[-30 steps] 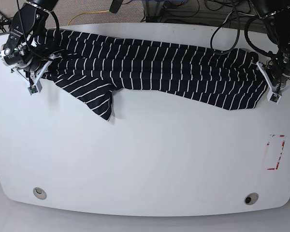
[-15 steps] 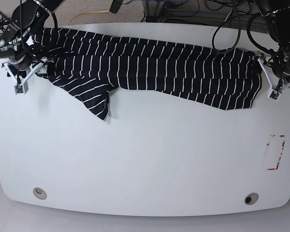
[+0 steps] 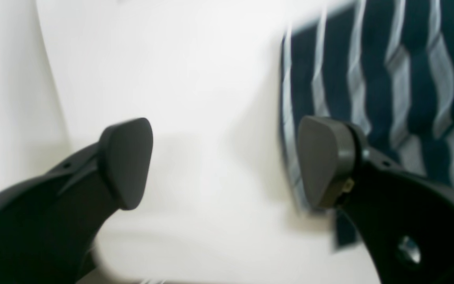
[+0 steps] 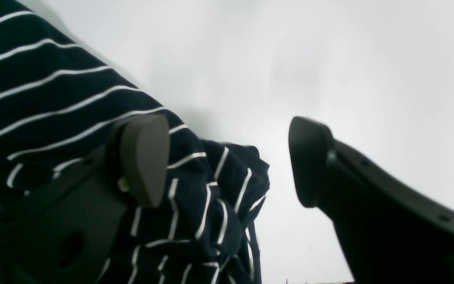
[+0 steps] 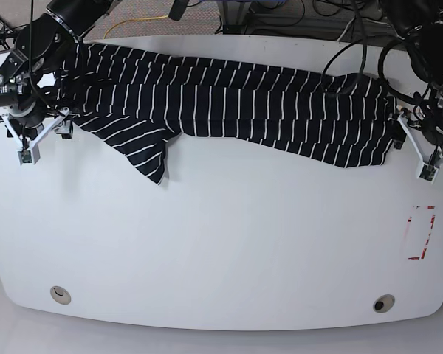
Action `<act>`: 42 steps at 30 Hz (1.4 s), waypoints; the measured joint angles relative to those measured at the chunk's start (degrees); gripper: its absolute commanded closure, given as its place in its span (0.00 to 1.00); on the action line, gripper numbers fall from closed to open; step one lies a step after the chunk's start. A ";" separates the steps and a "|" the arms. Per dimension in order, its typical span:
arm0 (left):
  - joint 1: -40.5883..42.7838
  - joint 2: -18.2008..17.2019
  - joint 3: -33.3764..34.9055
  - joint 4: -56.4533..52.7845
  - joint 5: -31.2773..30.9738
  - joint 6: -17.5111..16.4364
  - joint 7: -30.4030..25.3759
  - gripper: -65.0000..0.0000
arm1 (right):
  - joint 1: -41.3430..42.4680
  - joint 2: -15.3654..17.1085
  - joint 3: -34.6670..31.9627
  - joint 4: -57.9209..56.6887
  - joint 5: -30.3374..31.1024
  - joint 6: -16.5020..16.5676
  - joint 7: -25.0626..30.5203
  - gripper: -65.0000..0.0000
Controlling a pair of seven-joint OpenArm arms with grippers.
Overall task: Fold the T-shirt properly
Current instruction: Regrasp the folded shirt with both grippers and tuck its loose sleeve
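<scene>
White table point(image 5: 221, 243), striped T-shirt point(image 5: 236, 103) stretched along its far edge, red-marked label point(image 5: 421, 232) near right side

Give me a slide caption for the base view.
Striped T-shirt stretched along the far side of the white table, both end effectors, left and right, open at its ends.

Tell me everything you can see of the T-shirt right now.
The T-shirt is soft, very dark fabric with thin white stripes, stretched in a long rumpled band across the far part of the white table. One short sleeve hangs toward the near side as a pointed flap. The band's ends lie beside the left gripper and the right gripper. Both stand open with nothing between the fingers; one finger of each hangs over the cloth edge, whether touching I cannot tell.
</scene>
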State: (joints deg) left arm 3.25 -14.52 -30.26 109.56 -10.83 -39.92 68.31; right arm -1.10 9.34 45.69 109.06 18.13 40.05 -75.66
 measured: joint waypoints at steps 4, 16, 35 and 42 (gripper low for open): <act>0.24 2.95 2.97 -0.24 -0.09 -0.04 -0.13 0.18 | 1.84 -0.09 -2.93 -1.88 -0.20 -0.11 -1.05 0.31; 2.14 8.94 7.82 -1.40 1.33 -0.04 -0.13 0.18 | 9.49 -1.86 -9.11 -19.80 1.95 -0.17 2.62 0.31; 5.07 6.78 5.66 -10.78 6.84 -0.02 -6.23 0.18 | 11.41 -3.85 -17.59 -31.19 12.26 -0.11 4.09 0.50; 5.25 6.69 5.66 -10.82 6.80 -0.02 -6.27 0.18 | 11.15 -3.08 -17.53 -31.28 10.82 -0.17 5.16 1.00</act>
State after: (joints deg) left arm 8.49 -7.84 -24.60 98.74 -4.03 -39.94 62.04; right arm 10.04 6.26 28.16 77.78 28.95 39.88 -70.50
